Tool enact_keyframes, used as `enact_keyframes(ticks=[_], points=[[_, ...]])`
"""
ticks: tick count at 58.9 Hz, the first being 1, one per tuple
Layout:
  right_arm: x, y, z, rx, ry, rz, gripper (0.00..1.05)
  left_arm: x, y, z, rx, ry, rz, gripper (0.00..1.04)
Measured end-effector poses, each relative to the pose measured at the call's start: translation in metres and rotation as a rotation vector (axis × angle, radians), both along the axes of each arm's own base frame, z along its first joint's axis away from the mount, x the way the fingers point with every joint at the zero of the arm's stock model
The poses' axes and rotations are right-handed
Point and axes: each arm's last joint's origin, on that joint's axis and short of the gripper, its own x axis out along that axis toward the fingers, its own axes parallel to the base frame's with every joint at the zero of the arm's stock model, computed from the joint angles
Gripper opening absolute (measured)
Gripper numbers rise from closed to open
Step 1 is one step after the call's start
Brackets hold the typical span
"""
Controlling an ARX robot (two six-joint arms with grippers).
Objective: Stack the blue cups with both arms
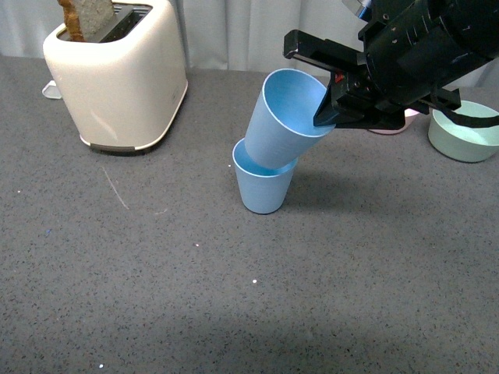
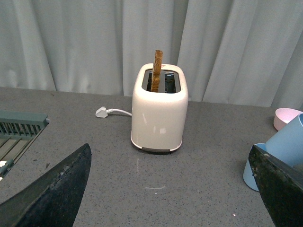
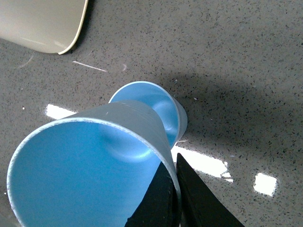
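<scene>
At the centre of the grey speckled table (image 1: 156, 296), a tilted light blue tapered plastic cup (image 1: 282, 117) has its base in the upright matching cup (image 1: 263, 191). The right black two-finger gripper (image 1: 329, 103) pinches its rim at three o'clock, evidently to seat it. The left gripper (image 2: 170, 153) is spread and empty

**The tally, kind by kind**

2 cups: the tilted blue cup (image 1: 284, 109) and the upright blue cup (image 1: 263, 191). 2 bowls at the far right: 1 green bowl (image 1: 465, 136), 1 pink bowl (image 2: 286, 117). 1 toaster (image 1: 117, 78) at the far left, with 1 toast slice (image 2: 157, 71) and 1 white plug (image 2: 102, 112). 1 green rack (image 2: 21, 125). 2 grippers: the right gripper (image 3: 173, 189) and the left gripper (image 2: 170, 151).
</scene>
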Motion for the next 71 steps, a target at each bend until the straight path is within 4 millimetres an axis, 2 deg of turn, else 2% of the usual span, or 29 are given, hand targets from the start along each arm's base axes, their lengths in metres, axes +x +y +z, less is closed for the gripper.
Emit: enact_keyframes(ticks=[13,24,25,26,29,35,37,41,46,52,57,71], points=[[0.006,0.002,0.004,0.029,-0.112,0.010,0.35,0.000,0.000,0.000,0.000,0.000,0.000,0.98],[0.004,0.001,0.001,0.007,-0.134,0.013,0.64,0.000,0.000,0.000,0.000,0.000,0.000,0.98],[0.002,0.002,-0.001,-0.002,-0.140,0.012,0.63,0.000,0.000,0.000,0.000,0.000,0.000,0.98],[0.003,0.002,-0.004,-0.050,-0.248,-0.027,0.61,0.000,0.000,0.000,0.000,0.000,0.000,0.98],[0.000,-0.004,-0.011,-0.159,-0.430,-0.115,0.54,0.000,0.000,0.000,0.000,0.001,0.000,0.98],[-0.026,-0.027,-0.024,-0.292,-0.723,-0.291,0.38,0.000,0.000,0.000,0.001,0.001,0.002,0.98],[-0.037,-0.037,-0.022,-0.283,-0.811,-0.337,0.32,0.000,0.000,0.000,0.001,0.001,0.002,0.98],[-0.057,-0.056,-0.004,-0.252,-0.954,-0.389,0.19,0.000,0.000,0.000,0.001,0.001,0.003,0.98],[-0.080,-0.074,0.013,-0.233,-1.036,-0.419,0.02,0.000,0.000,0.000,0.001,0.001,0.001,0.98],[-0.112,-0.092,0.002,-0.257,-0.996,-0.392,0.01,0.000,0.000,0.000,0.001,0.001,0.000,0.98],[-0.132,-0.101,0.003,-0.252,-1.001,-0.387,0.01,0.000,0.000,0.000,0.001,0.001,0.002,0.98],[-0.163,-0.116,0.003,-0.259,-0.996,-0.398,0.01,0.000,0.000,0.000,0.001,0.001,0.001,0.98]])
